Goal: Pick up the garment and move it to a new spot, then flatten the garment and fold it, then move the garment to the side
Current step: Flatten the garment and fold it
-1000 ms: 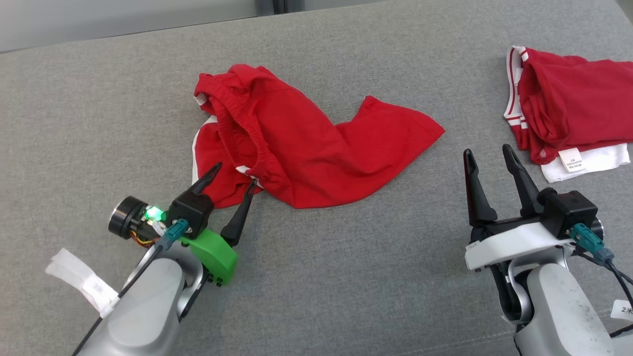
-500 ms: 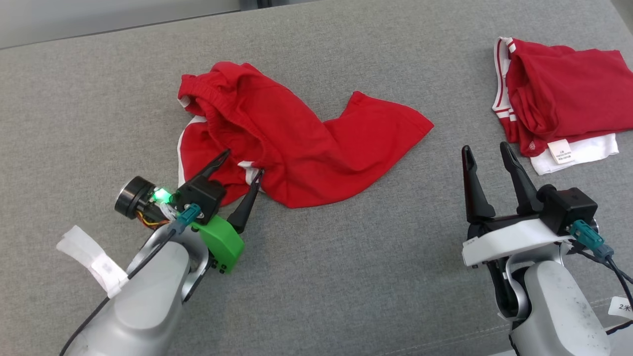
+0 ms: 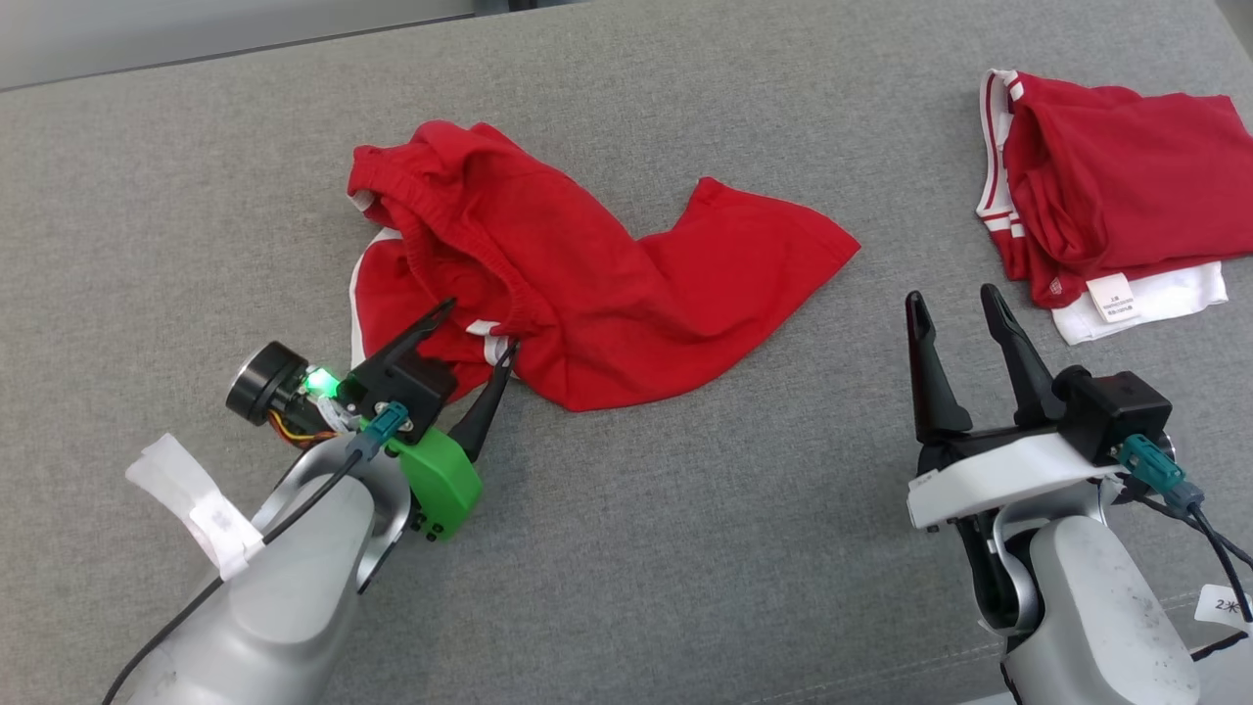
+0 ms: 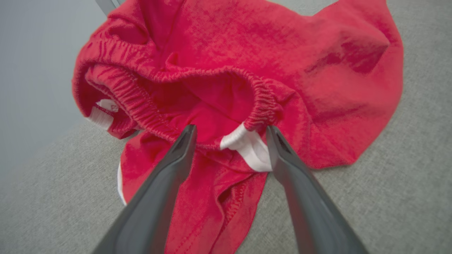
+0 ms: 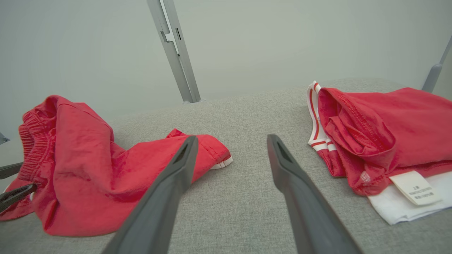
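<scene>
The garment (image 3: 587, 284) is a crumpled pair of red shorts with an elastic waistband and white trim, lying on the grey table left of centre. My left gripper (image 3: 480, 325) is open at the shorts' near left edge, one fingertip on each side of the waistband and its white trim patch (image 4: 249, 146). In the left wrist view the left gripper (image 4: 231, 128) straddles that fold without pinching it. My right gripper (image 3: 950, 299) stands open over bare cloth to the right, nothing between its fingers; from the right wrist the garment (image 5: 84, 165) lies to the left.
A folded stack of red and white clothes (image 3: 1106, 215) with a label lies at the table's back right (image 5: 388, 141). The grey fabric tabletop (image 3: 685, 548) is bare in front. A metal post (image 5: 176, 53) stands beyond the far edge.
The head camera has shifted a little. My left gripper has crept forward onto the shorts' waistband edge, still open. The right gripper holds its place.
</scene>
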